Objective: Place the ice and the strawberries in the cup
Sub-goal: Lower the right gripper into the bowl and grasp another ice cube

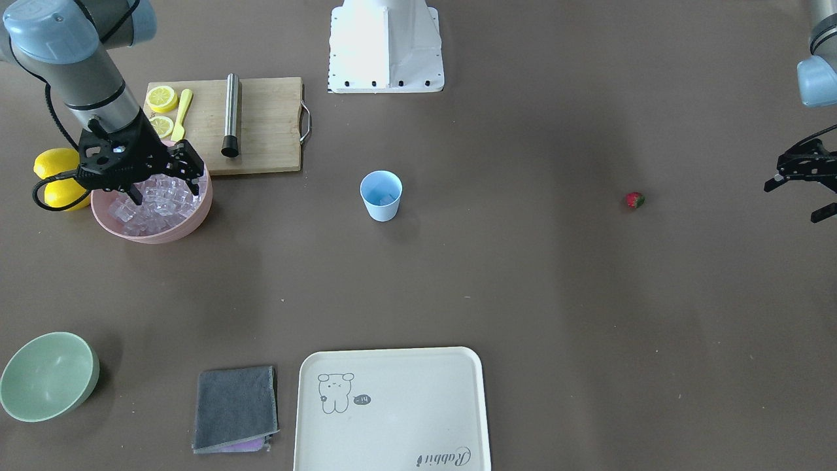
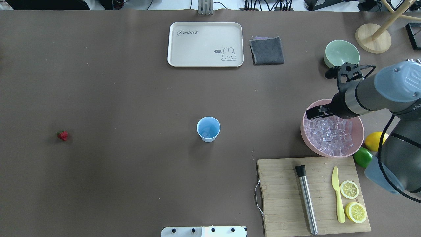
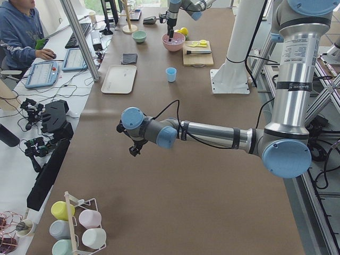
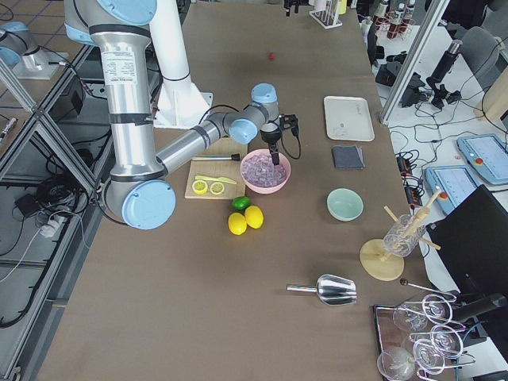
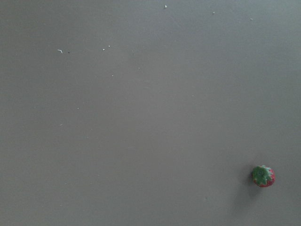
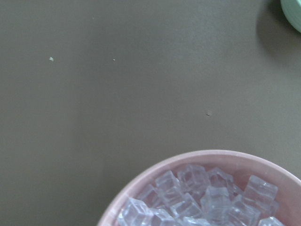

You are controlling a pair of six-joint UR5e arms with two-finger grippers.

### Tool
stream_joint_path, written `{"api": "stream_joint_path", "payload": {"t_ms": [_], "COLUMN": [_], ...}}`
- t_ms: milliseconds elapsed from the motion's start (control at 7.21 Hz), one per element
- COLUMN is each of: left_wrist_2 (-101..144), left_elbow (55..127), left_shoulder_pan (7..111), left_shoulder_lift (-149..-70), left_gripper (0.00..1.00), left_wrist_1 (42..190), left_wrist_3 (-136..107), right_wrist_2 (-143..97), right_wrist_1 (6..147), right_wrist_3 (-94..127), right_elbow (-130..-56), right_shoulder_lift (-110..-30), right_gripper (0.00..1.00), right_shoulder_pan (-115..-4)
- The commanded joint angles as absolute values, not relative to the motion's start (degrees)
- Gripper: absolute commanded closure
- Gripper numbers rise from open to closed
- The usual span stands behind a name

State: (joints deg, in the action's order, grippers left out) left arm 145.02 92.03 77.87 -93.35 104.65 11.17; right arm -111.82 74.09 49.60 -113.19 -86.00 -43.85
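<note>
Blue cup at centre seems to hold one ice cube; right claw hangs spread and empty over the ice-filled pink bowl, upper left; strawberry lies on the table at right, not yet moved; left claw near it, spread, empty.

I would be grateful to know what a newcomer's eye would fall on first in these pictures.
Most likely the pink bowl heaped with glossy ice, beside the cutting board on the robot's right, with the right gripper open over it. Next come the light-blue cup, alone at mid-table, and the tiny red strawberry, by itself far out on the left.
</note>
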Motion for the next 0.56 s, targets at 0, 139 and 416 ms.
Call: {"api": "stream_joint_path", "payload": {"t_ms": [0, 139, 416], "left_wrist_2": [145.0, 145.0, 145.0], "left_elbow": [92.2, 92.2, 92.2], "left_shoulder_pan": [77.7, 77.7, 77.5], "left_shoulder_lift": [-93.5, -93.5, -93.5], "left_gripper": [0.02, 0.02, 0.02], "left_wrist_1": [104.8, 104.8, 104.8], "left_wrist_3": [11.2, 11.2, 11.2], "right_wrist_2": [-112.5, -112.4, -112.3], "right_wrist_1": [72.1, 72.2, 72.2], "right_wrist_3": [49.6, 50.1, 50.5], "right_elbow": [-111.0, -110.7, -110.0], "right_shoulder_lift": [-87.7, -87.7, -87.3], "right_gripper": [0.04, 0.09, 0.12], "right_shoulder_pan": [-44.2, -44.1, -44.0]}}
